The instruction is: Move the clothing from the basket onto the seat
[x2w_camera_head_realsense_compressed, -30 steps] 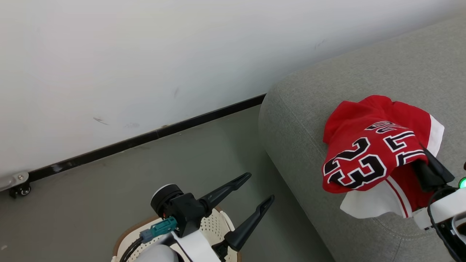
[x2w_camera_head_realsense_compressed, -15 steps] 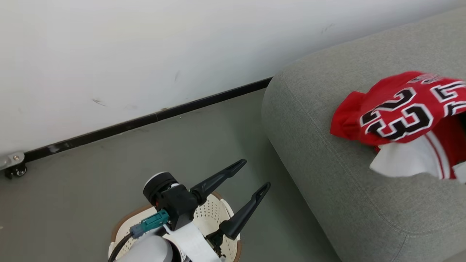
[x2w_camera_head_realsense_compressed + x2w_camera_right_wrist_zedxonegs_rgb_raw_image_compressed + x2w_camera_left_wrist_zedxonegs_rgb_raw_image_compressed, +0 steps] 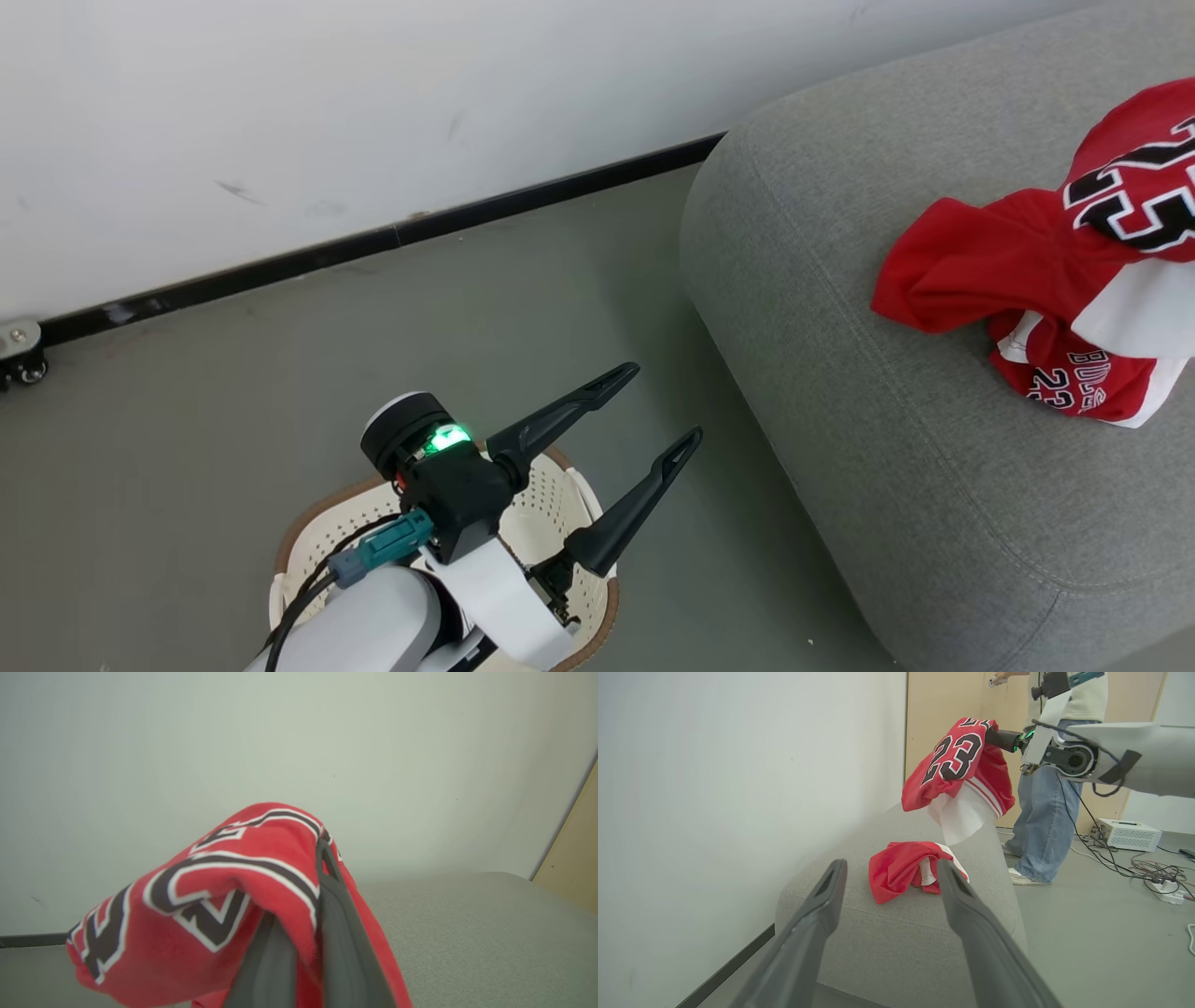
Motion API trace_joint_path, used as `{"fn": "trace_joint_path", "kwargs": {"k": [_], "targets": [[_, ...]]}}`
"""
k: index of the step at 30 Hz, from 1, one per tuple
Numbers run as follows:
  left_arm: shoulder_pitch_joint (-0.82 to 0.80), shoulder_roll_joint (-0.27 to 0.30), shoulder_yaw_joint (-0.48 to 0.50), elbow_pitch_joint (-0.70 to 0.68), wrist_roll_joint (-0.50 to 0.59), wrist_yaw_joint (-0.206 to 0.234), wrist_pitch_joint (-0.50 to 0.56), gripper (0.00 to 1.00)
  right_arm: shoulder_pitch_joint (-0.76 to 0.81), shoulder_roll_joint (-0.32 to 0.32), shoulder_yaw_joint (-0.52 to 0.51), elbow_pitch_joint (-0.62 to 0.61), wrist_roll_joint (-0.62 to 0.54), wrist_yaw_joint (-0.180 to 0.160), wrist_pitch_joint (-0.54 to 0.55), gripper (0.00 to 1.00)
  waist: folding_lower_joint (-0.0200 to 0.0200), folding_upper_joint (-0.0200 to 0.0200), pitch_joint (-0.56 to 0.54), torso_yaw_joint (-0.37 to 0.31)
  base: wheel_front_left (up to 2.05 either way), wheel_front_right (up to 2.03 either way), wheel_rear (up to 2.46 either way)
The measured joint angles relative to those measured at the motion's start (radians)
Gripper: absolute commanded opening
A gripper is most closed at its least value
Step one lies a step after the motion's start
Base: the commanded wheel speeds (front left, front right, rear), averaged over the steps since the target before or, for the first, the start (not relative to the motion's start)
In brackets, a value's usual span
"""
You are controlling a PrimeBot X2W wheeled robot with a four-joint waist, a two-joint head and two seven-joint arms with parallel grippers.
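My right gripper is shut on a red jersey with a black 23, and the fabric drapes over its fingers. In the left wrist view that jersey hangs in the air above the grey seat, its white panel dangling. Below it a second red garment lies crumpled on the seat. The head view shows the held jersey at the right edge above the lying garment. My left gripper stands open and empty over the cream basket, whose inside is mostly hidden by my arm.
A white wall with a black baseboard runs behind the grey floor. A person in jeans stands past the seat's far end. Cables and a power strip and a white box lie on the floor there. A caster shows at far left.
The head camera has shifted. My right gripper has carried the jersey up and farther over the seat, uncovering a second red garment lying there. My left gripper stays open over the basket.
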Motion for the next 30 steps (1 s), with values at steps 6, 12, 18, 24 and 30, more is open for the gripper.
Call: {"fn": "trace_joint_path", "kwargs": {"k": [6, 12, 18, 24, 30], "targets": [[-0.025, 0.006, 0.001, -0.015, 0.005, 0.000, 0.014, 1.00, -0.038, -0.026, -0.024, 0.049, 0.000, 0.000, 0.006, 0.00, 0.0000, 0.0000, 0.042, 0.008, 0.00, 0.00, 0.00], [-0.059, 0.014, 0.004, -0.037, 0.016, 0.000, 0.030, 1.00, -0.099, -0.052, -0.095, 0.104, 0.003, 0.000, -0.002, 0.00, 0.0000, 0.0000, 0.085, 0.018, 0.00, 0.00, 0.00], [-0.086, 0.017, 0.005, -0.061, 0.032, 0.000, 0.035, 1.00, -0.119, -0.085, -0.132, 0.148, 0.005, 0.000, -0.024, 0.00, 0.0000, 0.0000, 0.125, 0.029, 0.00, 0.00, 0.00], [-0.108, 0.017, 0.005, -0.069, 0.039, 0.000, 0.041, 1.00, -0.118, -0.045, -0.116, 0.197, -0.001, 0.000, -0.038, 0.00, 0.0000, 0.0000, 0.161, 0.042, 0.00, 0.00, 0.00], [-0.131, 0.020, 0.001, -0.072, 0.042, 0.000, 0.049, 1.00, -0.113, 0.008, -0.098, 0.269, -0.018, 0.000, -0.050, 0.00, 0.0001, 0.0000, 0.193, 0.057, 0.00, 0.00, 0.00]]}}
